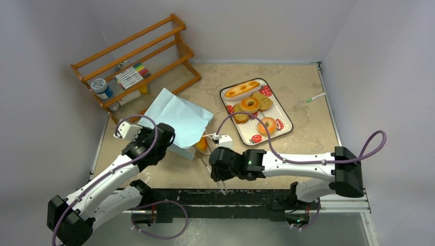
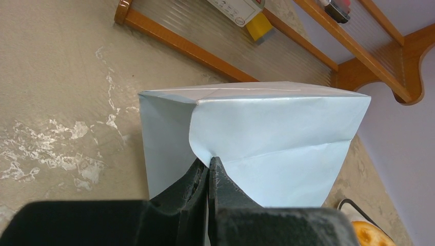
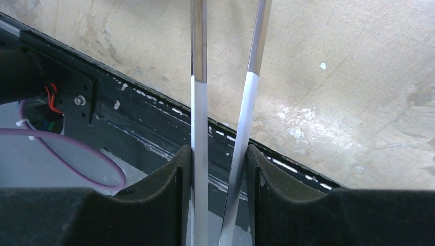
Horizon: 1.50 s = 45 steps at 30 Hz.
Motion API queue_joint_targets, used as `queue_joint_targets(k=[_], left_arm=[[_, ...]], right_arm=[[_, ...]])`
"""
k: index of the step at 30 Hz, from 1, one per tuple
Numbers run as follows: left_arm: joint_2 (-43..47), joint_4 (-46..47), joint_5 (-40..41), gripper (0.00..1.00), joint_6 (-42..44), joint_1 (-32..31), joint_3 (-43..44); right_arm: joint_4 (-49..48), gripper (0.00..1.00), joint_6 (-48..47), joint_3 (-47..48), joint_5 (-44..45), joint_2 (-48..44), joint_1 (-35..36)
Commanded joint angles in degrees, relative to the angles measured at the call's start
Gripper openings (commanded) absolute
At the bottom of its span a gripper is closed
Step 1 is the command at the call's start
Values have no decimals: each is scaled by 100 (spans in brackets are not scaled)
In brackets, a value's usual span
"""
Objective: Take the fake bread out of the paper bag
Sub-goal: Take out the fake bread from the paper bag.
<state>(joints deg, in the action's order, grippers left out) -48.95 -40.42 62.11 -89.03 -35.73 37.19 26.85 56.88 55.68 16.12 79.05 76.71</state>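
Note:
The pale-blue paper bag (image 1: 177,118) lies tilted on the table left of centre. My left gripper (image 1: 163,137) is shut on a fold of the paper bag (image 2: 267,133), its fingertips (image 2: 215,171) pinching the paper. An orange oval roll (image 1: 201,145) sits at the bag's near right corner, partly hidden. My right gripper (image 1: 218,165) is shut on the metal tongs (image 3: 200,102), whose two arms run between its fingers (image 3: 259,169). The long golden loaf (image 1: 242,88), a ring bagel (image 1: 250,104), toast (image 1: 265,103) and another ring bagel (image 1: 267,125) lie on the strawberry-print tray (image 1: 282,128).
A wooden rack (image 1: 136,56) with markers and a jar (image 1: 101,88) stands at the back left, close behind the bag. A green-tipped pen (image 1: 315,97) lies at the right edge. Walls enclose the table. The black front edge (image 3: 154,107) is just below the right gripper.

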Motion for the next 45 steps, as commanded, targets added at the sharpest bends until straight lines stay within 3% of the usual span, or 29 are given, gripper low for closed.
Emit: queue_joint_targets(k=[1,45], left_arm=[[-62,152,308,0,-188,13,262],[-609,-243,357,0,-635,157,321]], right_arm=[[194,0,-37,65,317,-351,-9],[1973,0,429,1025,920,-1809,-7]])
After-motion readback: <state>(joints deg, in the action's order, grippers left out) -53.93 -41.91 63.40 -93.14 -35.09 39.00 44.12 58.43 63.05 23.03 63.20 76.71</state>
